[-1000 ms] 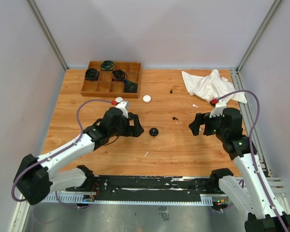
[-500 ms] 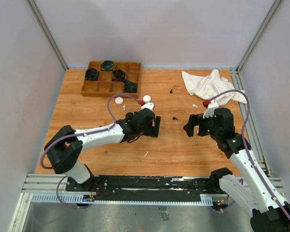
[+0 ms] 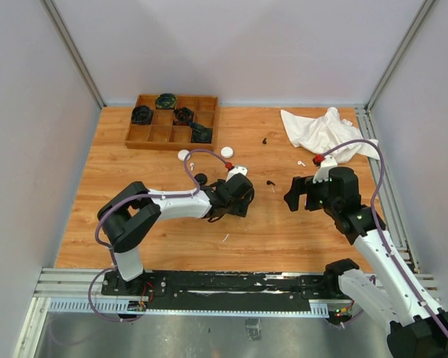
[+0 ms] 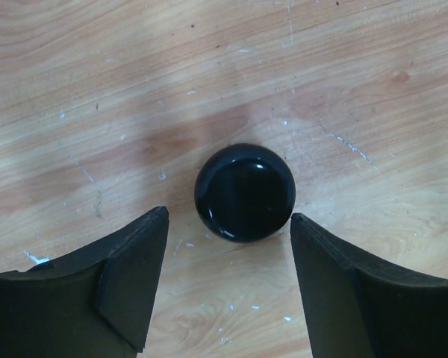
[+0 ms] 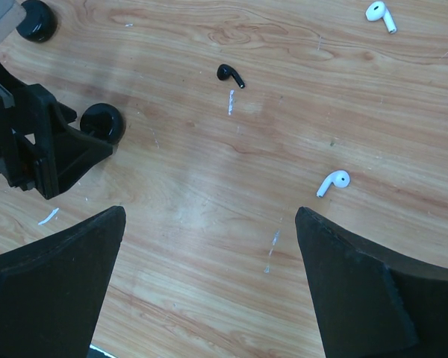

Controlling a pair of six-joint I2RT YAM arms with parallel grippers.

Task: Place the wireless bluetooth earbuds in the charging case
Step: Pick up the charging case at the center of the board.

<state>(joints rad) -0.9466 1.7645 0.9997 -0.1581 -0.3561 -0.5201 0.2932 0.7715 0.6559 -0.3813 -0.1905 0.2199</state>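
Note:
A glossy black round charging case [image 4: 244,192] lies shut on the wooden table, just ahead of my left gripper [image 4: 228,220], whose jaws stand open on either side without touching it. From above, the left gripper [image 3: 241,201] covers this case. In the right wrist view the same case [image 5: 103,121] shows beside the left gripper's fingers. A black earbud [image 5: 228,74] [image 3: 269,182] lies between the two arms. Two white earbuds [image 5: 333,181] [image 5: 378,13] lie nearer my right gripper [image 5: 209,216] [image 3: 296,195], which hangs open over bare wood with nothing in it.
A second black case [image 3: 201,177] and two white cases [image 3: 184,155] [image 3: 227,151] lie behind the left arm. A wooden compartment tray [image 3: 151,134] with black parts stands at the back left, a crumpled white cloth [image 3: 325,130] at the back right. Another black earbud [image 3: 264,139] lies behind.
My left arm has swung right and down over the black case, and its jaws have narrowed around it. The right gripper has shifted slightly left and stays wide open.

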